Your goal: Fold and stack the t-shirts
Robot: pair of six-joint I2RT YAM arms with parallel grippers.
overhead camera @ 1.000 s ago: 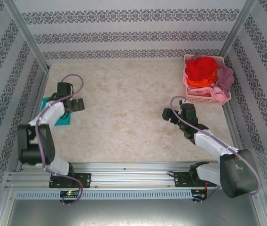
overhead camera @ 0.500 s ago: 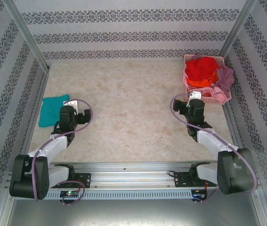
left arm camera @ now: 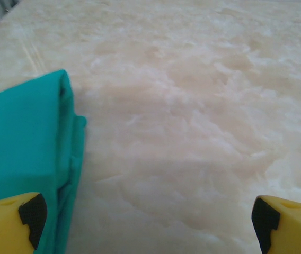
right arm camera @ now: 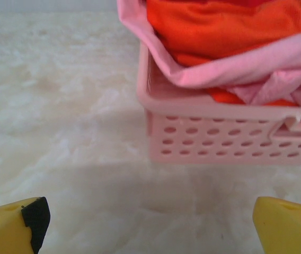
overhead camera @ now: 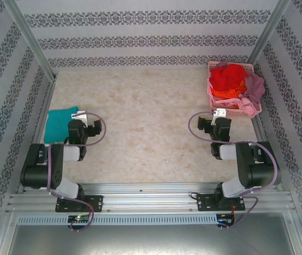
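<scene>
Teal t-shirt [left arm camera: 23,143] folded, just beside left tool [left arm camera: 150,222], jaws spread, empty; right tool [right arm camera: 150,222] likewise spread.

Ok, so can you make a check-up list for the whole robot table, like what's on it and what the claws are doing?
Surface: pale marbled table, no spills seen.
Job's things: teal t-shirt folded flat at the left side; red t-shirt, orange t-shirt and mauve-pink t-shirt heaped unfolded in the pink basket, far right.
Clutter: nothing seen.
Grippers: left claw open by the teal t-shirt's edge, holding nothing; right claw open, facing the pink basket, holding nothing.
Cables: left purple cable and right purple cable loop at the wrists, off the cloth.
Surroundings: patterned walls, metal frame posts.
</scene>
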